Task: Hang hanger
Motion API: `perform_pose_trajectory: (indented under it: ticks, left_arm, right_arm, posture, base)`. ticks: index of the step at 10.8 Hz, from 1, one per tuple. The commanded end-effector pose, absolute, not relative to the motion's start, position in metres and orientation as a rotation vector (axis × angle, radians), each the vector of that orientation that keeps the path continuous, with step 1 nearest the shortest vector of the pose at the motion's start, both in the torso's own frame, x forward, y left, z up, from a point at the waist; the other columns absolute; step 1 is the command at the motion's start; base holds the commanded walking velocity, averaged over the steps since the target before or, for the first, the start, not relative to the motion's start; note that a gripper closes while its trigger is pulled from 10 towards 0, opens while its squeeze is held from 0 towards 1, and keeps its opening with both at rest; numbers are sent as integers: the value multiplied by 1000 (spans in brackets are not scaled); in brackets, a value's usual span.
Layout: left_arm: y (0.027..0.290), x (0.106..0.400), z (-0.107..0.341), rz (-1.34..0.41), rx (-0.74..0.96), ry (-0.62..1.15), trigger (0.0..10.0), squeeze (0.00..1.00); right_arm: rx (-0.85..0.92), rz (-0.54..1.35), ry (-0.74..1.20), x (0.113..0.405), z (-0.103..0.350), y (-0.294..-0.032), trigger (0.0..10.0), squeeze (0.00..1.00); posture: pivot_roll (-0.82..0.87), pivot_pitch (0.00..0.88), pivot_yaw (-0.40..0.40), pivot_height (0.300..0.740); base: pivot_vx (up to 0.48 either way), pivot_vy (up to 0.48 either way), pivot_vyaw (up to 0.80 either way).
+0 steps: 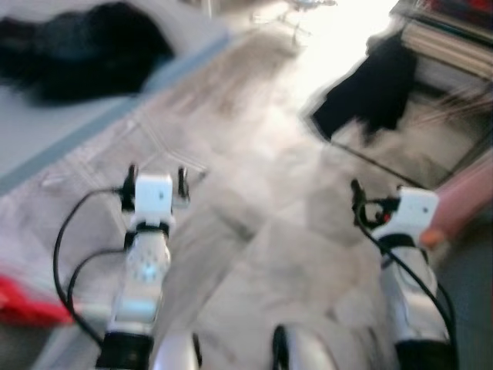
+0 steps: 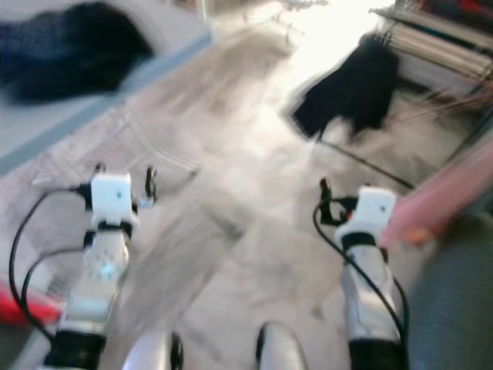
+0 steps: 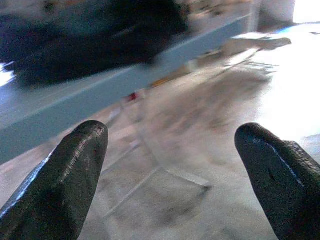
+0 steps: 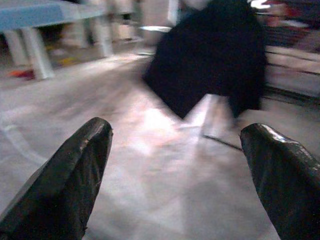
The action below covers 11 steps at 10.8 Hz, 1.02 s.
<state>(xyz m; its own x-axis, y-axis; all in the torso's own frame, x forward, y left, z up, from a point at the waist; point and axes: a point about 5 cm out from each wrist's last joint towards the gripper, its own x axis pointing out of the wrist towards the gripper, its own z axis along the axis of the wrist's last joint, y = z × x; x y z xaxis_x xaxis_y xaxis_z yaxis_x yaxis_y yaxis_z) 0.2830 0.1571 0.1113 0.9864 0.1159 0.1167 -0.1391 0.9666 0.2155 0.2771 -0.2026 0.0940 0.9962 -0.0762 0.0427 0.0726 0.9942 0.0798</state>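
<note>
The whole picture is blurred by motion. A pale, see-through hanger [image 1: 166, 150] seems to lie on the floor by the blue table's edge, just ahead of my left gripper [image 1: 158, 183]. The left wrist view shows the hanger [image 3: 167, 170] between the wide-apart fingers [image 3: 75, 170], and the gripper is open and holds nothing. My right gripper [image 4: 175, 165] is open too and empty, held over bare floor. It points toward a dark garment [image 4: 215, 55] that hangs by a rack at the right [image 1: 370, 89].
A blue-grey table [image 1: 85, 127] stands at the left with a dark heap of clothing [image 1: 85, 46] on it. A person's pink sleeve and hand [image 1: 462, 208] reach in beside my right wrist. Something red [image 1: 23, 304] lies low on the left. Pale floor [image 1: 262, 231] stretches ahead.
</note>
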Motion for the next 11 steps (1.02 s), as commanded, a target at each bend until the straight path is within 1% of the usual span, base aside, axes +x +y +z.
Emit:
perform_pose_trajectory:
  ticks: [1, 3, 7, 8, 9, 11]
  left_arm:
    - [168, 284, 107, 164, 217, -58, 10000, 0]
    - [171, 284, 107, 164, 214, -50, 10000, 0]
    - [166, 284, 110, 146, 258, -81, 10000, 0]
    - [163, 284, 111, 128, 201, -82, 10000, 0]
    - [160, 283, 111, 108, 173, -87, 10000, 0]
    - [160, 283, 110, 100, 174, -77, 10000, 0]
  right_arm:
    - [94, -22, -97, 281, 109, -193, 10000, 0]
    - [101, -7, -106, 285, 113, -190, 10000, 0]
    - [114, 23, -100, 284, 114, -184, 10000, 0]
    - [109, 32, -105, 285, 115, -183, 10000, 0]
    - [116, 33, -102, 285, 115, -182, 10000, 0]
    - [109, 45, -104, 286, 116, -181, 10000, 0]
  posture:
    - [-77, 198, -25, 740]
    - [-72, 198, -29, 740]
    - [-72, 205, -33, 740]
    - [-72, 205, -33, 740]
    - [-69, 201, -38, 740]
    - [-70, 199, -42, 740]
  base:
    - [0, 480, 800]
    - [0, 441, 800]
    - [0, 0, 800]
    - [0, 0, 519]
    - [0, 0, 0]
    - [0, 0, 0]
